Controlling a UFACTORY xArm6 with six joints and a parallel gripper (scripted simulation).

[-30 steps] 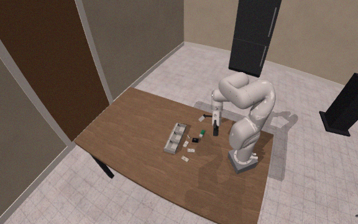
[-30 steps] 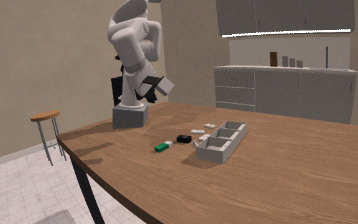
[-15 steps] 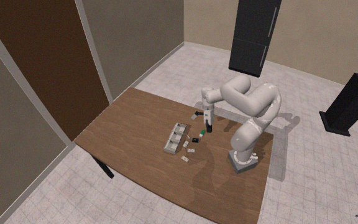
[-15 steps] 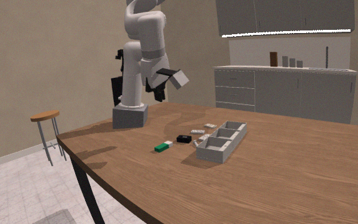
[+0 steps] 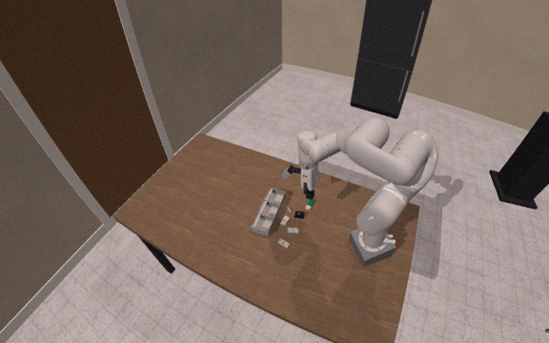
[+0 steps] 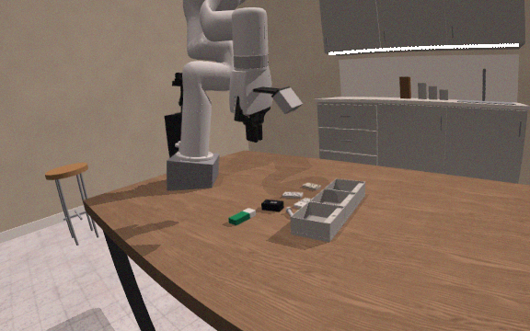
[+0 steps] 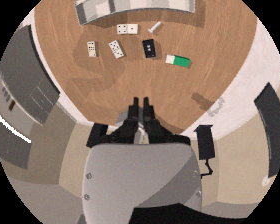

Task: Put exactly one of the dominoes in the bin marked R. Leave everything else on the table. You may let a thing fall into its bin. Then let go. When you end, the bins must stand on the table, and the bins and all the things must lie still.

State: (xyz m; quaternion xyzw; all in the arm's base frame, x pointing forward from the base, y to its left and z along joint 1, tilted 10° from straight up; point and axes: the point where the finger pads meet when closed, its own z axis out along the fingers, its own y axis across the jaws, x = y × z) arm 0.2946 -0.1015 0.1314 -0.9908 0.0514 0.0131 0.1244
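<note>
Three white dominoes lie on the wooden table beside a grey tray of three bins (image 5: 269, 211): one (image 5: 285, 220) close to the tray, one (image 5: 293, 231) a little further out, one (image 5: 283, 243) nearest the front. They also show in the exterior view (image 6: 302, 202) (image 6: 292, 194) (image 6: 310, 186) and in the wrist view (image 7: 127, 28) (image 7: 115, 47) (image 7: 91, 48). I cannot read the bin marks. My gripper (image 5: 308, 194) hangs well above the table, pointing down, shut and empty; it also shows in the exterior view (image 6: 253, 137) and the wrist view (image 7: 140, 106).
A green-and-white block (image 5: 309, 205) lies off to one side of the gripper. A black block (image 5: 299, 214) and a small grey pin (image 5: 289, 210) lie between it and the tray (image 6: 330, 209). The arm's base (image 5: 372, 245) stands at the table's right edge. A stool (image 6: 68, 171) stands beside the table.
</note>
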